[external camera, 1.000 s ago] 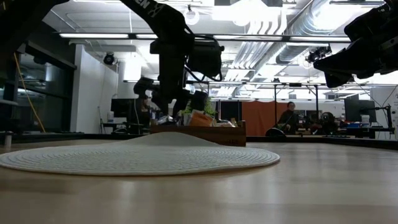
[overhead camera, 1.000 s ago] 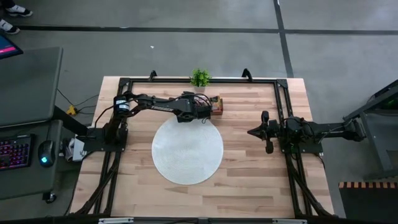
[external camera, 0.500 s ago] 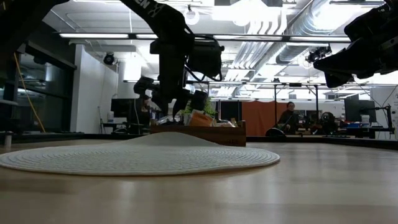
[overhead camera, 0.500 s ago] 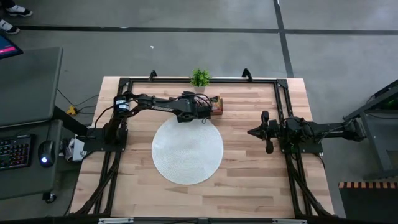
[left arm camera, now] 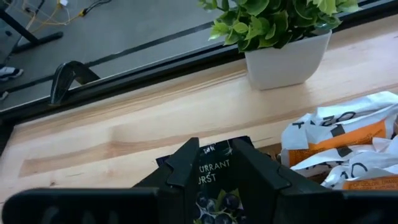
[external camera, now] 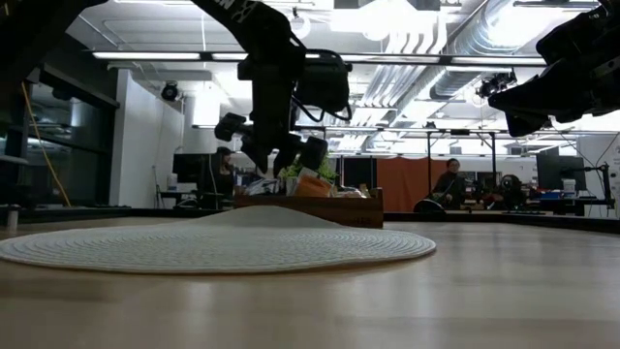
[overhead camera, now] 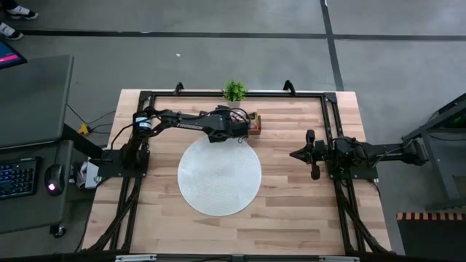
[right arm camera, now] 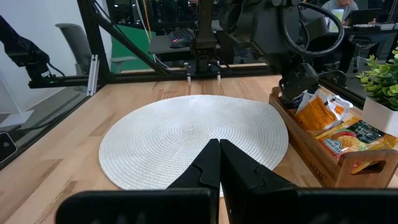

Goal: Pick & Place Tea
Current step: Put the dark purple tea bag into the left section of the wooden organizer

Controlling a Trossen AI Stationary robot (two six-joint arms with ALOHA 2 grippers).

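Observation:
My left gripper (overhead camera: 245,124) (external camera: 281,163) stands over the brown wooden tray (overhead camera: 253,122) (external camera: 329,206) at the table's far side and is part open above a black tea sachet (left arm camera: 214,180). More sachets, white with orange marks (left arm camera: 336,134) and orange (right arm camera: 317,112), lie in the tray's compartments. The round white woven mat (overhead camera: 219,175) lies flat on the table's middle with no sachet on it. My right gripper (overhead camera: 295,154) (right arm camera: 219,155) hangs shut above the table's right part, pointing at the mat. My left gripper does not yet hold the black sachet; its two fingers (left arm camera: 186,163) are apart. The sachet's printed end (left arm camera: 214,149) shows just past the fingertips. The fingers come down from above, over the tray. The sachet's other end is hidden by the gripper.
A small green plant in a white pot (overhead camera: 234,90) (left arm camera: 280,56) stands just beyond the tray at the far edge. A black frame (overhead camera: 331,131) runs around the table's sides. Bare wood lies near and right of the mat (overhead camera: 291,211).
My left gripper has risen a little above the tray and shifted slightly toward the table's right, with the black sachet still in the tray. My right arm has kept still.

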